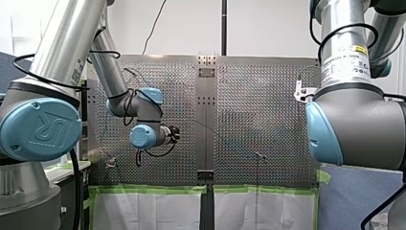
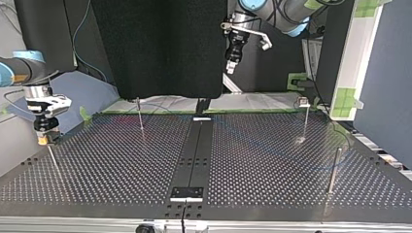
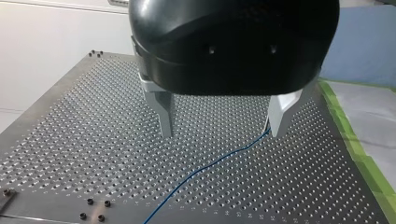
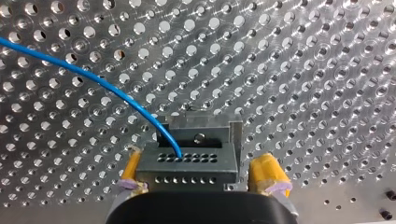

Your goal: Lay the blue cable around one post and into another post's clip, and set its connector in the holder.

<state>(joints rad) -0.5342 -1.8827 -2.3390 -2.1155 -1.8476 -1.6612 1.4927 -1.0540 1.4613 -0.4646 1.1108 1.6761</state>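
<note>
At the top view's nine o'clock, my right gripper [image 2: 44,140] holds its yellow pads [image 4: 266,170] apart, flanking but not gripping the grey multi-hole connector [image 4: 187,168]. The connector seems seated in its metal holder [image 4: 236,133], with the thin blue cable [image 4: 93,79] attached. My left gripper [image 3: 222,133] hangs wide and empty. Next: the right gripper lifts straight off without snagging.

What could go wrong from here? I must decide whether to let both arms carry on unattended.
1. My right tool straddles the connector off-centre, closer to it on one side. If it closes, it could shove the connector sideways.
2. The blue cable lies slack on the table and passes under one side of my open left tool. If the tool comes down, it might pin the thin cable instead of gripping it.
</note>
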